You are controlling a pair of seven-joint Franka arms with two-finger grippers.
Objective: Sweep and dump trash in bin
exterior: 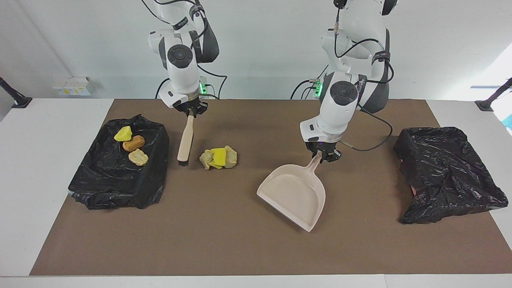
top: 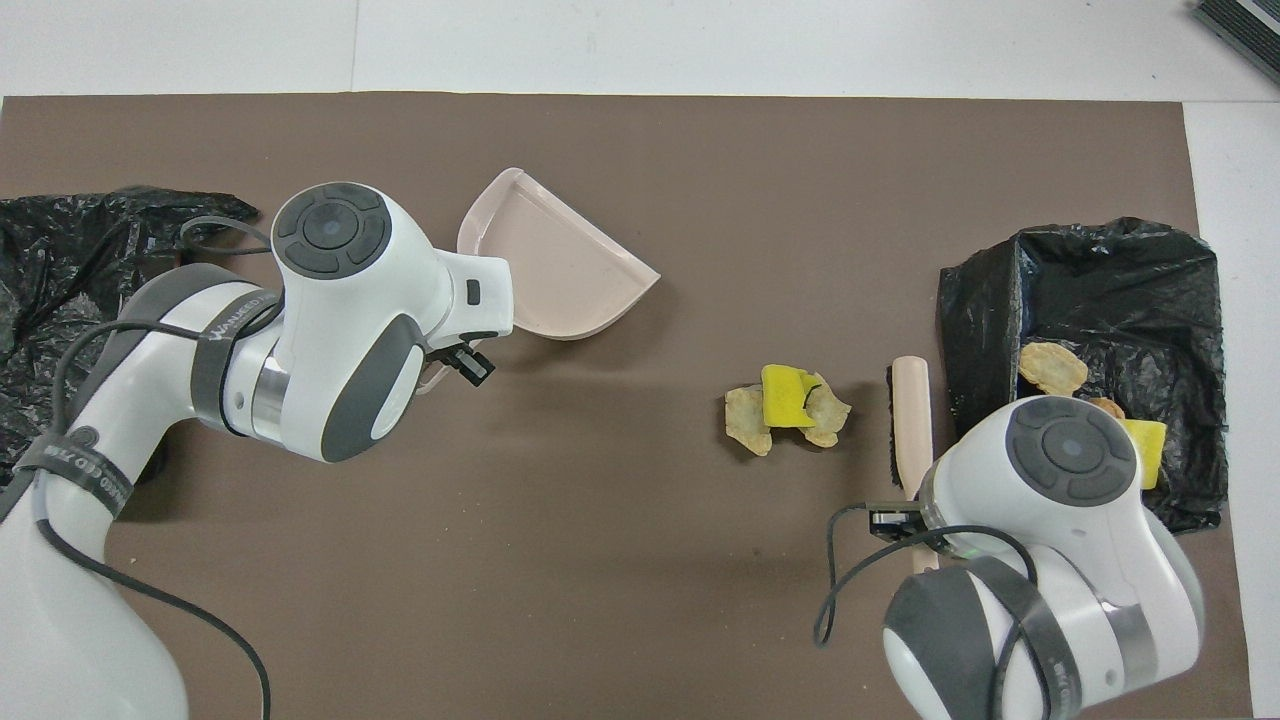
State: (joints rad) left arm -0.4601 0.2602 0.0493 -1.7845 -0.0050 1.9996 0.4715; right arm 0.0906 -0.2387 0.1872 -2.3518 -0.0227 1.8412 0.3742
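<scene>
Trash: three rough foam chunks (exterior: 219, 157), yellow and pale tan, clumped on the worktop (exterior: 224, 240) between brush (exterior: 185, 138) and dustpan (exterior: 295, 195); three more, yellow, orange-brown, tan, in the black-lined bin (exterior: 120, 176) at my right arm's end. My right claw (exterior: 191, 111) is clamped on the brush handle, my left claw (exterior: 325, 155) on the dustpan handle. Facing view shows both grips and all the bin chunks; overhead, my arms hide the grips and part of the bin chunks.
</scene>
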